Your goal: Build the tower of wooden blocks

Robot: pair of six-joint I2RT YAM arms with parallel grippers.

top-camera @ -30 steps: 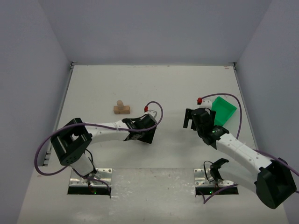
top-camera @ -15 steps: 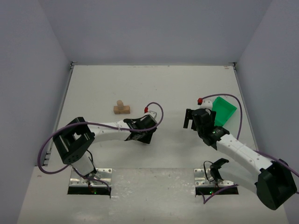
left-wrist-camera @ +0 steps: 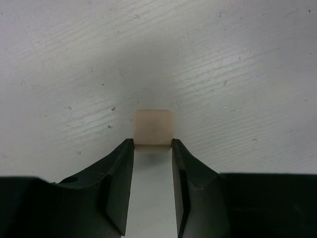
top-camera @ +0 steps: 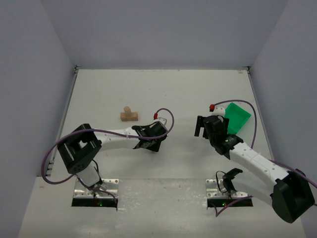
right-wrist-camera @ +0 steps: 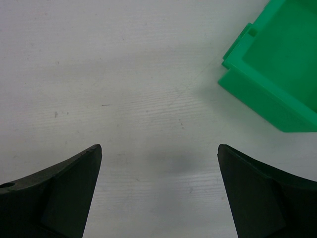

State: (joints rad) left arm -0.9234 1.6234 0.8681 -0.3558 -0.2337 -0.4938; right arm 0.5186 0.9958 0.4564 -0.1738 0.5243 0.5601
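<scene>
A small light-tan wood block (left-wrist-camera: 154, 128) sits between the tips of my left gripper (left-wrist-camera: 153, 144), which is shut on it, low over the white table. In the top view that gripper (top-camera: 148, 142) is right of and nearer than the partial wood block tower (top-camera: 129, 115), a short stack with one small block standing on a wider base; the held block is hidden under the gripper there. My right gripper (right-wrist-camera: 159, 148) is open over bare table with nothing between its fingers; in the top view it (top-camera: 199, 127) is left of the green bin.
A bright green plastic bin (top-camera: 237, 117) lies tilted at the right, and its corner (right-wrist-camera: 270, 74) shows at the upper right of the right wrist view. Grey walls enclose the white table (top-camera: 163, 89) on three sides. Purple cables loop off both arms.
The left jaws have closed onto the wood block and the left wrist has hardly moved. The right arm and the small tower have not moved.
</scene>
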